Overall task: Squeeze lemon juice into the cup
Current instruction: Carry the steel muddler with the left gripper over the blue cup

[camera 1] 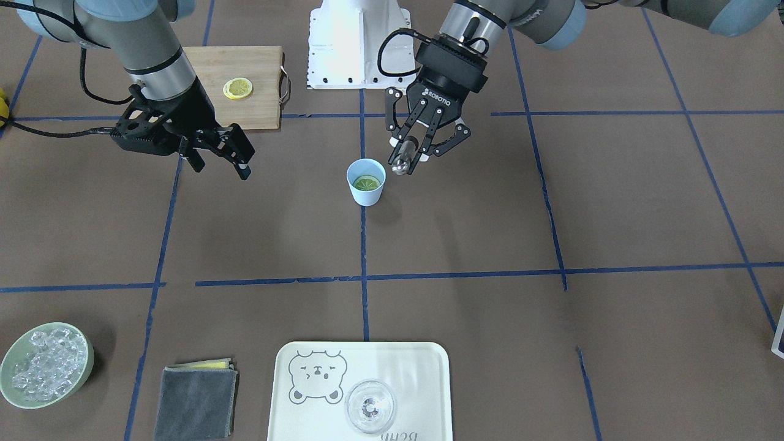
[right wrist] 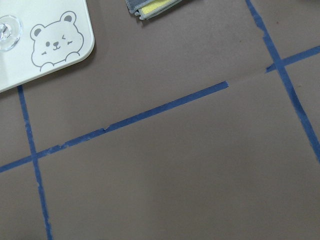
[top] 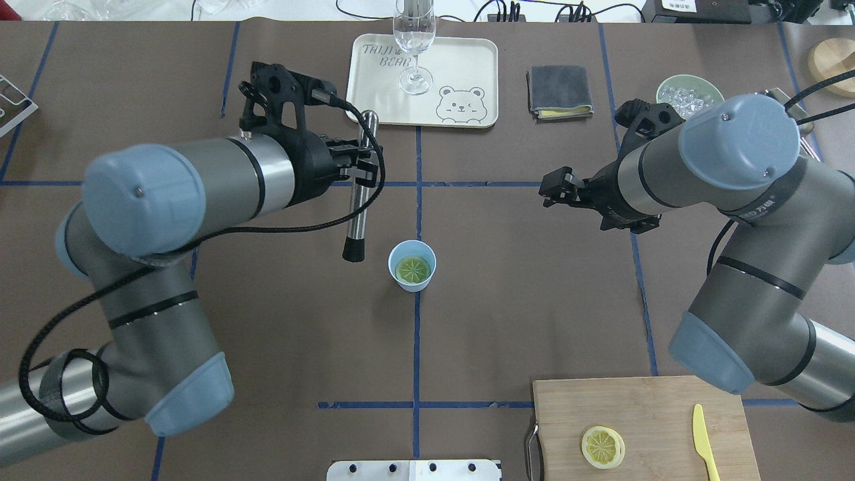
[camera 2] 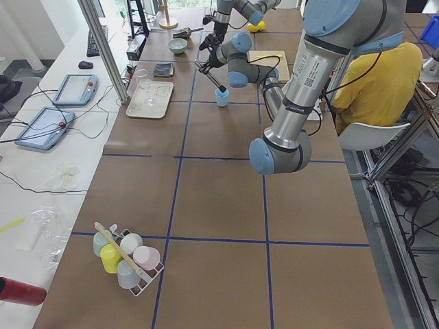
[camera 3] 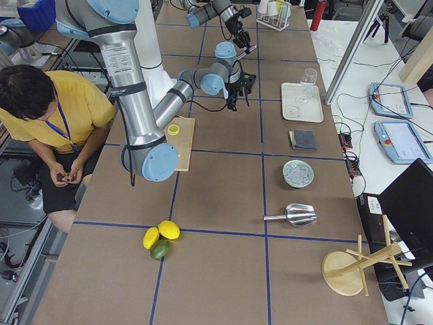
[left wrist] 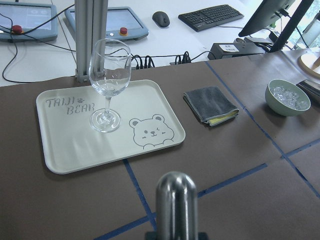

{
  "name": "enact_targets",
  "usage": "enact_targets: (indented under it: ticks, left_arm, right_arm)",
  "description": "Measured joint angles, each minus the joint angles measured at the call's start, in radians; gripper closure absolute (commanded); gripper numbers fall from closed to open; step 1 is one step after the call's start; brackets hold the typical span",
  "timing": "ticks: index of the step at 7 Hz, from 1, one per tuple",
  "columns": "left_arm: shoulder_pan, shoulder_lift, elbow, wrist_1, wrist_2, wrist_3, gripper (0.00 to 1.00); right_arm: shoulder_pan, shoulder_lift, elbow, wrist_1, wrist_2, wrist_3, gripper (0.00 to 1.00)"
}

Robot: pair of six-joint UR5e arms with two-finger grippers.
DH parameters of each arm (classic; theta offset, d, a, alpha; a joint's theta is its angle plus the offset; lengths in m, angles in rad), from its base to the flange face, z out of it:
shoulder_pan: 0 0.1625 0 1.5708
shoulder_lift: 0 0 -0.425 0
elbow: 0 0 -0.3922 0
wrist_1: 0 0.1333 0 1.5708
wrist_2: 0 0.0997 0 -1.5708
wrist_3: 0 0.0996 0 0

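The light-blue cup (top: 412,266) stands at the table's middle, also in the front view (camera 1: 365,182). A lemon slice (top: 412,269) lies flat inside it, looking greenish (camera 1: 366,182). A second yellow lemon slice (top: 602,446) lies on the wooden cutting board (top: 641,414). My left gripper (top: 361,172) is shut on a metal muddler rod (top: 359,200), tilted, its dark lower end just left of the cup and apart from it. The rod's rounded top shows at the bottom of the left wrist view (left wrist: 176,200). My right gripper (camera 1: 220,160) is open and empty, hovering to the cup's right.
A cream bear tray (top: 461,60) with a wine glass (top: 414,40) sits at the far side. A grey cloth (top: 559,91) and a green bowl of ice (top: 688,97) lie to its right. A yellow knife (top: 703,441) lies on the board.
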Motion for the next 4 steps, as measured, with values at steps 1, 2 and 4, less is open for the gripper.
enact_targets:
  ticks: [1,2,4]
  left_arm:
    - [0.038,-0.011,0.019,-0.045,0.088,0.001,1.00]
    - [0.071,-0.023,0.036,-0.077,0.191,0.008,1.00]
    - [0.163,-0.042,0.095,-0.155,0.448,0.051,1.00]
  right_arm:
    - [0.012,-0.013,0.006,0.000,0.006,-0.002,0.00]
    - [0.026,-0.019,0.009,0.000,0.015,-0.004,0.00]
    - [0.041,-0.023,0.009,0.000,0.023,-0.006,0.00]
